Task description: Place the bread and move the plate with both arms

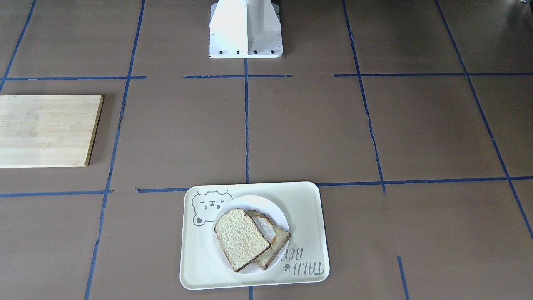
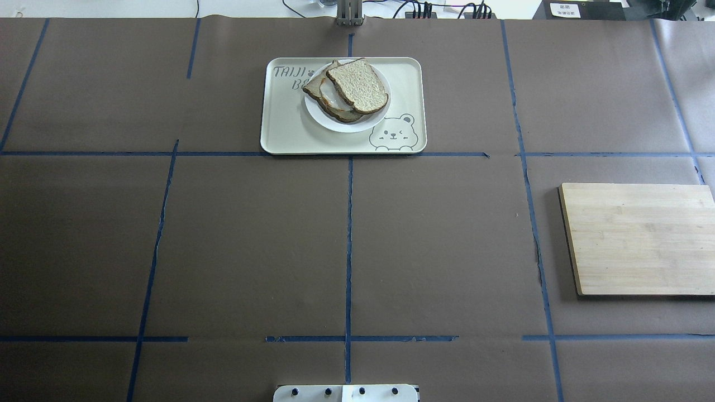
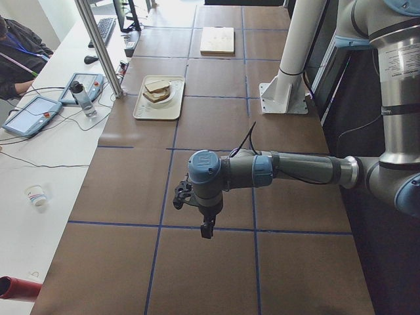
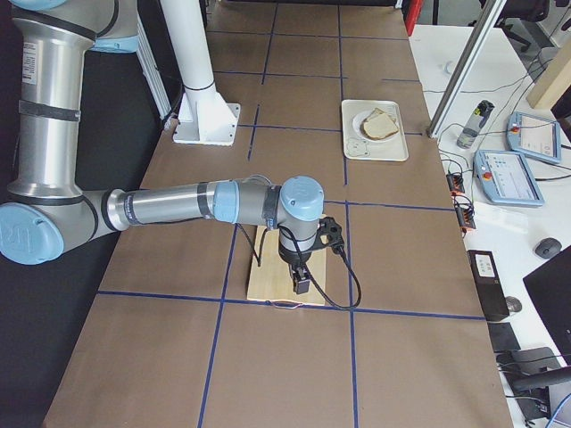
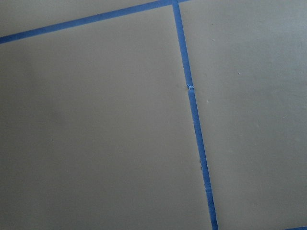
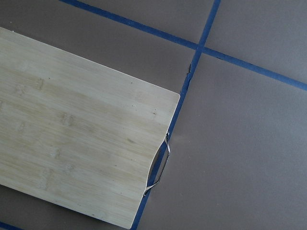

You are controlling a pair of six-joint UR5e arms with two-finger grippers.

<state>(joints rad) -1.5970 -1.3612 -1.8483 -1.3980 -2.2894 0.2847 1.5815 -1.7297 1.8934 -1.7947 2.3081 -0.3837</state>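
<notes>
The plain bread slice lies on top of another slice with a white egg topping, on the small white plate. The plate stands on the cream bear tray. The bread and plate also show at the far middle of the overhead view. My left gripper shows only in the exterior left view. It hangs over bare table, far from the tray, and I cannot tell its state. My right gripper shows only in the exterior right view, above the wooden cutting board. I cannot tell its state.
The cutting board lies on my right side, its metal handle in the right wrist view. The white pedestal base stands at the near middle. Tablets, a bottle and an operator are beyond the table's far edge.
</notes>
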